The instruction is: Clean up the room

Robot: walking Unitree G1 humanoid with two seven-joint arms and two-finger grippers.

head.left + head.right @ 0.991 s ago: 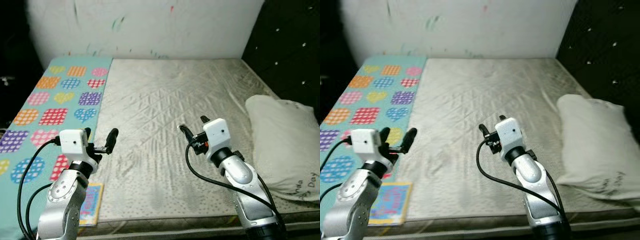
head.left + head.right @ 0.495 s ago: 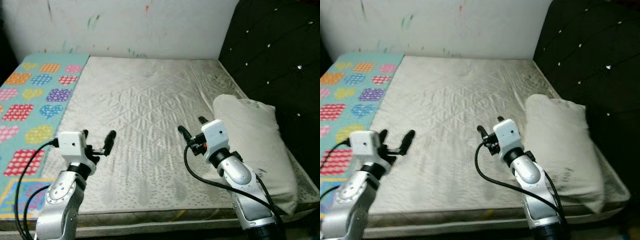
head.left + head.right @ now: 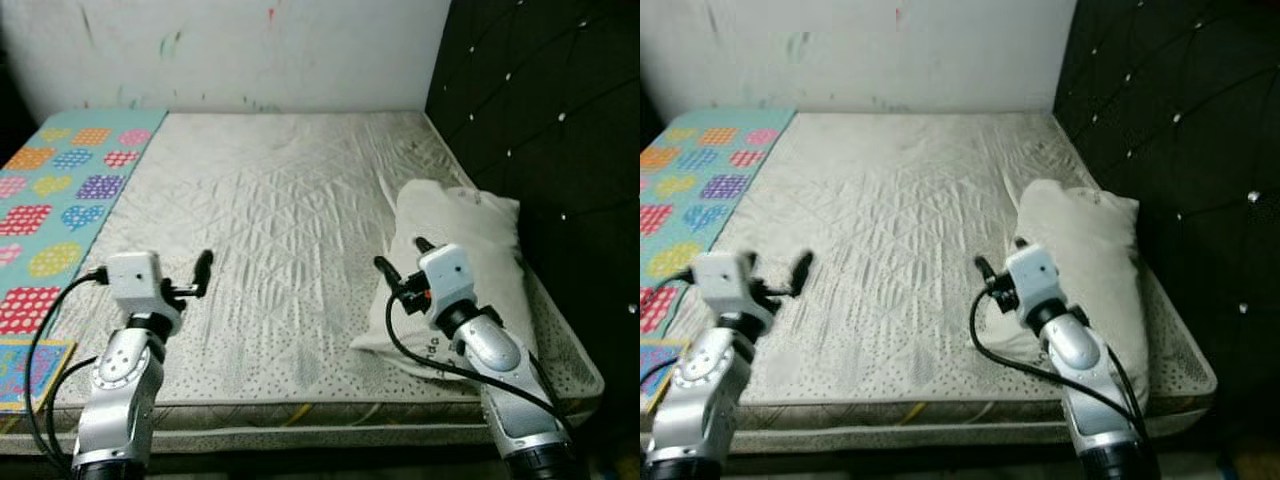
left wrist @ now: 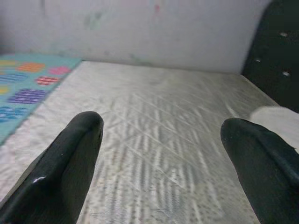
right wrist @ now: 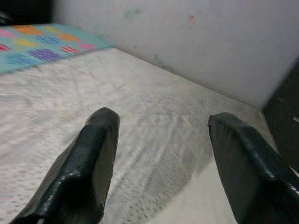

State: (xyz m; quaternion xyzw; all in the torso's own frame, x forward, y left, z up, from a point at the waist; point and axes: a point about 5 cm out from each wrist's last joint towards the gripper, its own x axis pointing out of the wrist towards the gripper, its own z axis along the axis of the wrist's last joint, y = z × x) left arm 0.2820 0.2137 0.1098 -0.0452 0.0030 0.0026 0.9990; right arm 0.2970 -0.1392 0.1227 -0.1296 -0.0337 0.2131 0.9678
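Right pincer (image 3: 403, 262) now over pillow (image 3: 470, 235), fingers spread

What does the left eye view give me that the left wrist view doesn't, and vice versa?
The left eye view adds the right end effector, open, near the pillow, and a colourful book on the patterned mat. The left wrist view adds a close look at the left end effector: its fingers are spread wide with nothing between them. Both show the bare mattress, mat, pillow and dark headboard.
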